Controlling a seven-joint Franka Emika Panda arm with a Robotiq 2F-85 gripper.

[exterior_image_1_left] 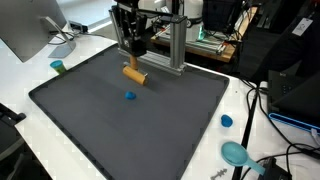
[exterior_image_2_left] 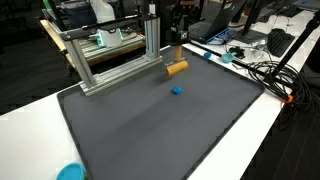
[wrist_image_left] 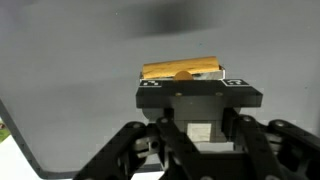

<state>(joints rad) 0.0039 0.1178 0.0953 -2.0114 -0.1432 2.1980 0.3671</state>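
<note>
The gripper [wrist_image_left: 192, 84] is pinching the wooden cylinder [wrist_image_left: 180, 70] by its upright handle, jaws closed on it; this is holding it up in the air above the dark mat [exterior_image_1_left: 130, 130].

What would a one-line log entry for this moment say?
fingers: shut on orange cylinder | place: above grey mat, by metal frame | nearby: small blue piece, apart

Seeing small blue block [exterior_image_1_left: 130, 96] lying on dark mat [exterior_image_1_left: 110, 135], aluminium frame [exterior_image_2_left: 152, 35] standing at its edge, blue cap [exterior_image_1_left: 226, 121] sitting beside it.
</note>
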